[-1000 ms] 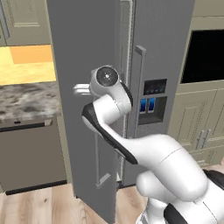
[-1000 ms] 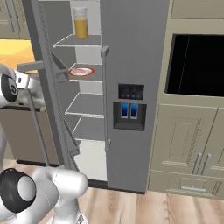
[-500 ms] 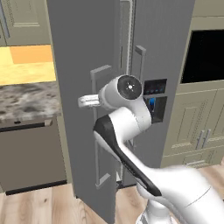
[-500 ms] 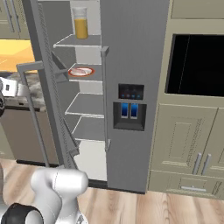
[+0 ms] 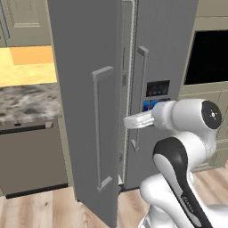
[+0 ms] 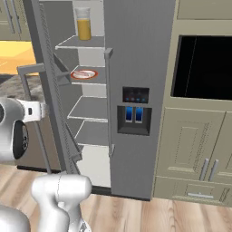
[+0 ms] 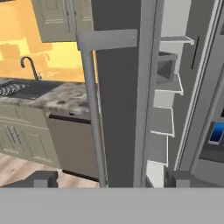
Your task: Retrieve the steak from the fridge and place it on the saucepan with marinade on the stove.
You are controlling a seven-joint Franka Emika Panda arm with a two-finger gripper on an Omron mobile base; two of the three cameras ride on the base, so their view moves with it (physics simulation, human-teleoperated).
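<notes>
Left base view: the fridge (image 5: pixel 164 53) stands with its left door (image 5: pixel 84 107) swung out toward the camera, the long bar handle (image 5: pixel 99 129) on its face. The white arm reaches across from the lower right, and the gripper (image 5: pixel 133 121) sits near the door's free edge, touching nothing.

Right base view: the open door shows the grey shelves. A jug of orange juice (image 6: pixel 83 23) stands on the top shelf; one shelf below lies the steak (image 6: pixel 84 74) — on a white plate with a red rim (image 6: pixel 93 74). The dispenser panel (image 6: pixel 134 111) is on the closed right door, and the dark wall oven (image 6: pixel 204 68) is to the right.

Hand view: the two finger tips (image 7: pixel 43 179) rise far apart at the bottom — the jaws are wide and hold nothing. The door handle runs upright between them, a little beyond. A stone countertop with a sink tap (image 7: pixel 29 65) lies to the left.
</notes>
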